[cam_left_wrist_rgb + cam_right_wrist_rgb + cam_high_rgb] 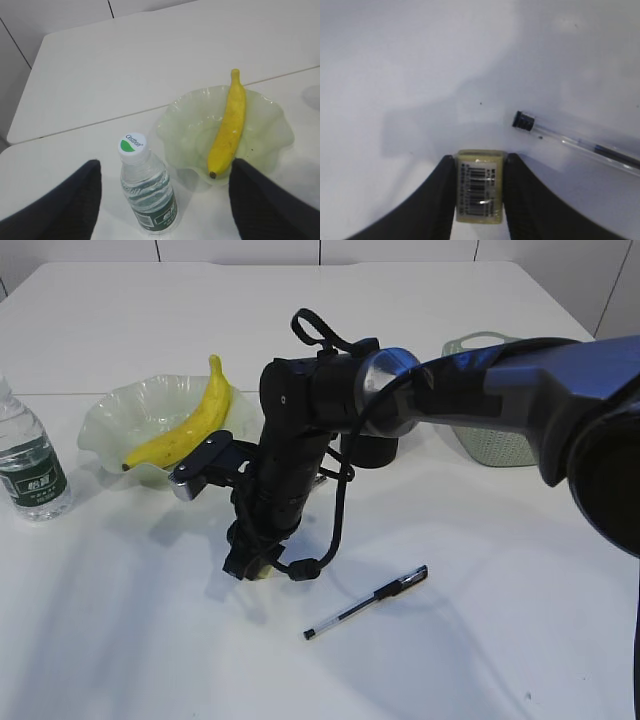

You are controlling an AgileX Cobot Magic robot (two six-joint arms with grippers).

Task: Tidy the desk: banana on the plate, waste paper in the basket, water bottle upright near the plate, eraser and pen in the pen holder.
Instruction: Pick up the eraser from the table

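The yellowish eraser [479, 185] with a barcode label lies on the table, and my right gripper [480, 162] is shut on it, both fingers pressed against its sides. In the exterior view that gripper [250, 565] points down at the table's middle. To its right lies the black pen [368, 602], whose cap [524, 120] shows close by. The banana [190, 420] rests on the pale green plate [110, 415]. Left of the plate the water bottle [30, 460] stands upright. My left gripper [162, 205] is open, held back from the bottle [147, 190] and pointing towards it. The black pen holder [378, 450] is partly hidden behind the right arm. The waste paper is out of view.
A green basket [495, 445] stands at the back right, partly hidden by the right arm. That arm stretches from the right edge across the table's middle.
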